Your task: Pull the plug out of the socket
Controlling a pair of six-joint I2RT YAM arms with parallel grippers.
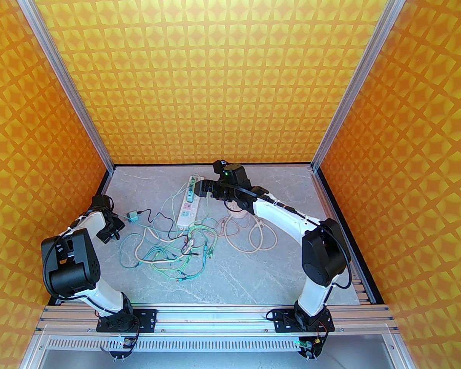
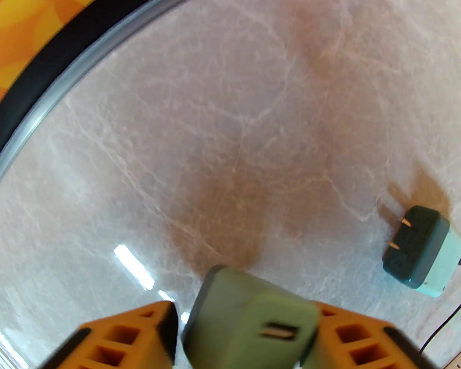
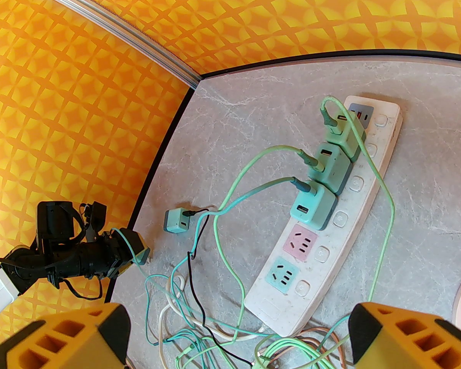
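- Plug first: a green USB charger [image 2: 234,294] sits between the orange fingers of the left gripper [image 2: 244,315]. It is off the power strip and low over the left side of the tabletop [image 2: 215,129].
- On my left wrist feed a thin gap shows between the charger and one finger [image 2: 138,333], so the jaws stand partly parted. The charger is blurred and lies against the other finger. I cannot tell whether it is truly gripped.
- From the right wrist feed I see the same charger at the left gripper's tip, close to the left wall, with a green cable trailing from it.
- A second, teal charger [image 2: 422,250] lies on its side on the tabletop near the left gripper. Its two prongs are bare and a black cable [image 3: 194,260] runs from its back.
- The white power strip [image 3: 368,190] lies toward the back middle of the tabletop.
- Three plugged-in chargers [image 3: 328,165] stand in a row on its far half, each with a green cable.
- On its near half, a pink socket [image 3: 301,242] and a teal socket [image 3: 282,275] are empty.
- The right gripper [image 3: 236,321] hovers above the power strip with its jaws spread wide and nothing between them.
- A tangle of cables [image 1: 176,252] in green, cream and black spreads over the tabletop in front of the strip.
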